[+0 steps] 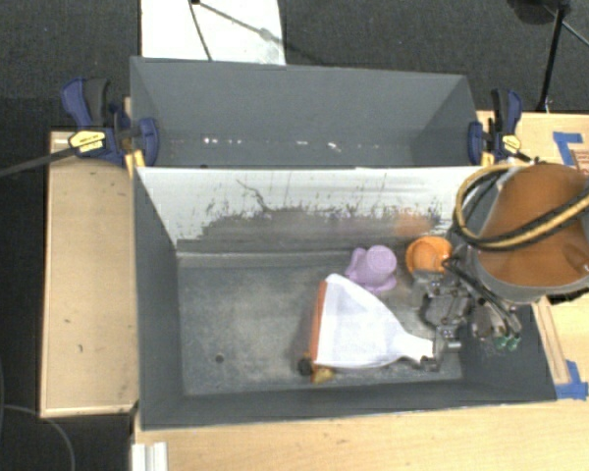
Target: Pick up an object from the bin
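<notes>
Gripper (pixel 440 337): set low at the right tip of the white cloth (pixel 358 334). Its open or closed state cannot be told.

White cloth: judged the likely pick, its drawn-out corner nearest. It is draped over an orange-edged flat item (pixel 317 324), which is mostly hidden.

Purple toy (pixel 373 266): just behind the cloth.

Orange ball (pixel 428 255): behind-right of the cloth, partly masked by the wrist.

The pincer (pixel 440 340) is a compact cluster of grey and black metal parts. Just behind it bulges a rounded orange cover (pixel 538 241), with black and yellowish cables (pixel 460 207) looped around it. A small green piece (pixel 510 340) sits beside the pincer's base.
</notes>
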Tool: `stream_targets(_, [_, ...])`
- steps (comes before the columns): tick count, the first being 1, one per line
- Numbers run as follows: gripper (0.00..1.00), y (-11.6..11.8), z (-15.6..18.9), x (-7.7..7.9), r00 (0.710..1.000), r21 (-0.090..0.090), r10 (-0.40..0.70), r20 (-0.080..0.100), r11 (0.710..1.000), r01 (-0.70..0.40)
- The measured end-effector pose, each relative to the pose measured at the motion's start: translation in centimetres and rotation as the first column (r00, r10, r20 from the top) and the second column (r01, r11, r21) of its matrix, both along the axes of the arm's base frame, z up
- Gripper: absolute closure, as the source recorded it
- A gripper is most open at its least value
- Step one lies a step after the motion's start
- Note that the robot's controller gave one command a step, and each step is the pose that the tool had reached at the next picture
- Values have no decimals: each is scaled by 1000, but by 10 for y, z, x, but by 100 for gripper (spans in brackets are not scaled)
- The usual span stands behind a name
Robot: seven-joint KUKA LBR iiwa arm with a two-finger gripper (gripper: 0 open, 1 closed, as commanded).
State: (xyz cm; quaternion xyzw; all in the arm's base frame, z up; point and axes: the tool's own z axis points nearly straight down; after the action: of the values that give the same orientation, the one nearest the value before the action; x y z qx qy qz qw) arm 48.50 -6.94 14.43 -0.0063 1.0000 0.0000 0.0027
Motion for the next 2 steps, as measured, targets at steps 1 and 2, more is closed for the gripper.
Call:
stream_targets(1, [0, 21, -76, -6, 999, 0, -33, 1, 999, 33])
stream_targets(2, [100, 6, -74, -8, 999, 0, -41, -3, 999, 41])
